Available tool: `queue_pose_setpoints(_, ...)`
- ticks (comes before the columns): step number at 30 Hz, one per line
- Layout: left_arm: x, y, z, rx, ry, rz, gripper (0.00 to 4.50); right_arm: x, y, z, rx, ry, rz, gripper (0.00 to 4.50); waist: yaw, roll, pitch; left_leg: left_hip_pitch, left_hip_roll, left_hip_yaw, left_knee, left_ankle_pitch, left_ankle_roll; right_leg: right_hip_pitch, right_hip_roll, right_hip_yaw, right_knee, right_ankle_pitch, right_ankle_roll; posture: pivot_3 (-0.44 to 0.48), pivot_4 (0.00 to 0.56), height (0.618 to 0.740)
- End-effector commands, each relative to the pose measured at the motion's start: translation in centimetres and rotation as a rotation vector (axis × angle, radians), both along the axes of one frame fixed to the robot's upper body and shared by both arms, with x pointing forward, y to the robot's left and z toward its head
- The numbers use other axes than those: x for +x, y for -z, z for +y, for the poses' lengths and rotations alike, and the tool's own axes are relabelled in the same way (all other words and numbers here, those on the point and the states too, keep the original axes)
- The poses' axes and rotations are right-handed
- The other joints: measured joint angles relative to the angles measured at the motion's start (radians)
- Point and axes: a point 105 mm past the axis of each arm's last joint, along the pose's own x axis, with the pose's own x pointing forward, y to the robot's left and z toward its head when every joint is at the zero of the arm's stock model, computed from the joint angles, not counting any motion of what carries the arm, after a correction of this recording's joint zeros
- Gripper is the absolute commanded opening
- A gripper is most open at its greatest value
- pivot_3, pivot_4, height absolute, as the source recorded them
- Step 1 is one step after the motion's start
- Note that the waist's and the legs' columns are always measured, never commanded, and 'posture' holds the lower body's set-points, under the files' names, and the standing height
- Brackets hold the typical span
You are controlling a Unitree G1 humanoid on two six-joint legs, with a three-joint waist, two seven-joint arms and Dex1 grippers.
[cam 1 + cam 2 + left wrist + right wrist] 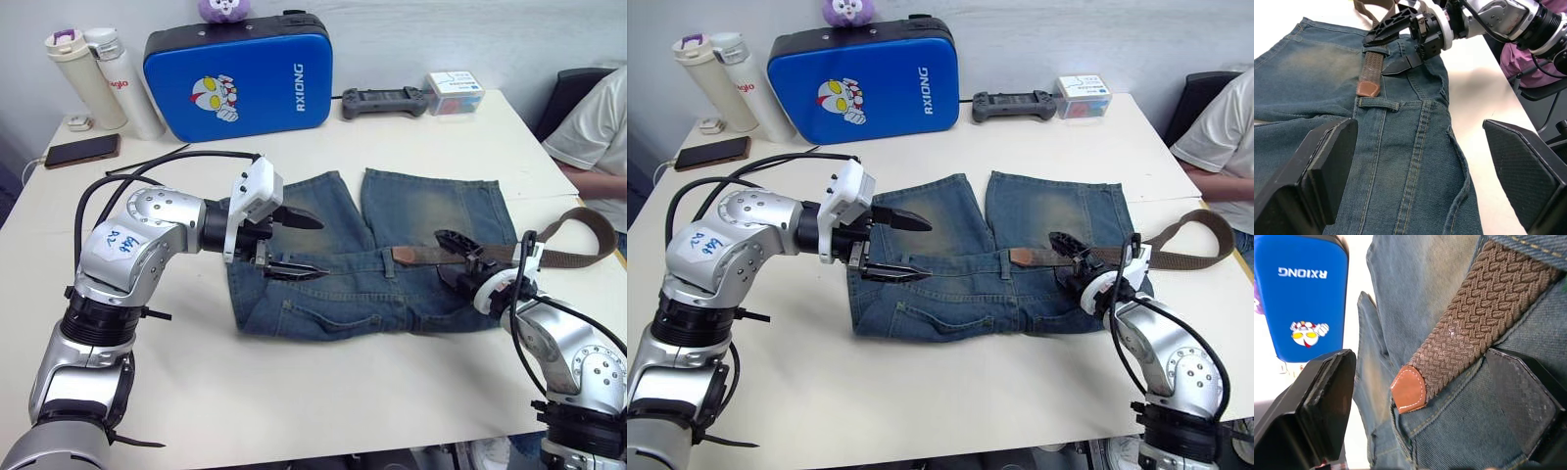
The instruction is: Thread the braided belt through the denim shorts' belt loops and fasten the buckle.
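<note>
You are partway through the threading step: the braided belt [446, 256] is lying along the waistband of the denim shorts [392, 245], which are spread flat on the tabletop [323, 392]. Its tan leather tip [1368, 88] is resting on the waistband just short of the next belt loop [1378, 103], while one loop [1376, 50] nearer the right claw is already crossing over the strap. The rest of the belt is trailing off the shorts past the right edge of the tabletop in a curve [588, 235]. I cannot make out the buckle.

The next move, as I judge it, is calling for you to slide the tip under that next loop, likely with the left claw receiving it from the far side.

Your right claw [458, 257] is sitting over the waistband with its jaws spread wide on either side of the strap, gripping nothing; whether a finger is touching the denim I cannot tell. Your left claw [294, 245] is hovering above the left end of the waistband, also wide open and empty, pointing toward the tip.
</note>
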Motion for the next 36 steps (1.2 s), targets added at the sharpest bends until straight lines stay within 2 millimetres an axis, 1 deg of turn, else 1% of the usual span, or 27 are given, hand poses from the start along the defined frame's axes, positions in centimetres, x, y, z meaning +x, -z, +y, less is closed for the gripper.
queue_pose_setpoints(1,0.0,-1.0,0.1,0.000,0.008,-0.051,4.50,0.6,-0.3,-0.8,-0.016,0.032,-0.013,4.48,-0.001,0.000,0.000,0.000,0.000,0.000,0.000,0.000,0.000,0.000,0.000,0.000,0.000,0.000,0.000,0.000,0.150,0.740)
queue_pose_setpoints(4,0.0,-1.0,0.0,0.006,0.014,-0.053,4.50,0.9,0.7,-1.0,-0.040,0.038,0.030,4.48,-0.001,0.000,0.000,0.000,0.000,0.000,0.000,0.000,0.000,0.000,0.000,0.000,0.000,0.000,0.000,0.000,0.150,0.740)
queue_pose_setpoints(11,0.1,-1.2,0.1,0.011,0.009,-0.061,4.50,1.8,2.3,-1.7,0.064,0.148,0.045,4.48,-0.001,0.000,0.000,0.001,0.000,0.000,0.000,0.000,0.000,0.001,0.000,0.000,0.000,0.000,0.000,0.000,0.150,0.740)
queue_pose_setpoints(15,0.0,-1.2,0.1,0.017,0.012,-0.062,4.50,1.8,3.3,-1.9,0.093,0.190,0.053,4.48,-0.001,-0.001,-0.001,0.002,0.000,0.000,0.000,0.000,0.000,0.002,0.000,0.000,0.000,0.000,0.000,0.000,0.150,0.740)
queue_pose_setpoints(20,0.2,-1.4,0.1,0.022,0.012,-0.071,4.50,1.6,5.1,-1.9,0.107,0.235,0.094,4.48,-0.001,-0.004,-0.003,0.004,0.000,0.000,0.000,0.000,0.000,0.004,0.000,0.000,0.000,0.000,0.000,0.000,0.150,0.740)
queue_pose_setpoints(22,0.2,-1.4,0.0,0.023,0.014,-0.071,4.50,1.5,6.0,-1.6,0.117,0.245,0.115,3.96,-0.001,-0.006,-0.005,0.005,0.000,0.000,0.000,0.000,0.000,0.004,0.000,0.000,0.000,0.000,0.000,0.000,0.150,0.740)
queue_pose_setpoints(23,0.2,-1.4,0.0,0.024,0.015,-0.071,4.50,1.5,6.4,-1.4,0.120,0.249,0.121,3.60,-0.001,-0.006,-0.005,0.005,0.000,0.000,0.000,0.000,0.000,0.005,0.000,0.000,0.000,0.000,0.000,0.000,0.150,0.740)
queue_pose_setpoints(24,0.2,-1.3,0.0,0.025,0.016,-0.072,4.50,1.6,6.6,-1.3,0.125,0.252,0.122,3.16,-0.001,-0.006,-0.005,0.005,0.000,0.000,0.000,0.000,0.000,0.004,0.000,0.000,0.000,0.000,0.000,0.000,0.150,0.740)
queue_pose_setpoints(26,0.3,-1.4,-0.1,0.021,0.017,-0.071,4.50,1.6,7.0,-0.7,0.129,0.252,0.121,2.11,-0.002,-0.006,-0.005,0.005,0.000,0.000,0.000,0.000,0.000,0.004,0.000,0.000,0.000,0.000,0.000,0.000,0.150,0.740)
queue_pose_setpoints(28,0.6,-1.0,0.0,0.035,0.005,-0.073,4.50,1.9,7.3,0.0,0.128,0.239,0.120,1.11,-0.002,-0.007,-0.006,0.005,0.000,0.000,0.000,0.000,0.000,0.004,0.000,0.000,0.000,0.000,0.000,0.000,0.150,0.740)
queue_pose_setpoints(30,0.8,-0.7,0.0,0.048,0.004,-0.074,4.50,2.2,7.2,0.4,0.132,0.228,0.108,0.21,-0.006,-0.013,-0.010,0.006,0.000,0.000,-0.001,0.000,0.000,0.005,0.000,0.000,0.000,0.000,0.000,0.000,0.150,0.740)
queue_pose_setpoints(31,0.8,-0.7,0.0,0.045,0.006,-0.072,4.50,2.3,6.9,0.5,0.139,0.228,0.095,0.10,-0.008,-0.017,-0.012,0.007,0.001,0.000,-0.001,0.000,-0.001,0.005,0.001,0.001,0.000,0.000,0.000,0.000,0.150,0.740)
queue_pose_setpoints(32,0.8,-0.7,0.0,0.042,0.007,-0.071,4.50,2.3,6.8,0.5,0.143,0.229,0.086,0.10,-0.007,-0.017,-0.013,0.007,0.001,0.000,-0.001,-0.001,-0.001,0.006,0.002,0.001,0.000,0.000,0.000,0.000,0.150,0.740)
queue_pose_setpoints(34,0.9,-0.7,0.1,0.046,0.003,-0.074,4.50,2.4,5.0,0.0,0.155,0.221,-0.007,0.10,-0.007,-0.017,-0.013,0.007,0.001,0.000,-0.001,-0.001,-0.001,0.006,0.002,0.001,0.000,0.000,-0.001,0.000,0.150,0.740)
queue_pose_setpoints(36,1.0,-0.5,0.1,0.052,0.002,-0.072,4.50,1.8,3.4,-0.9,0.191,0.198,-0.090,0.10,-0.007,-0.017,-0.013,0.007,0.001,0.000,-0.001,-0.001,-0.001,0.005,0.002,0.001,0.000,0.000,-0.001,0.000,0.150,0.740)
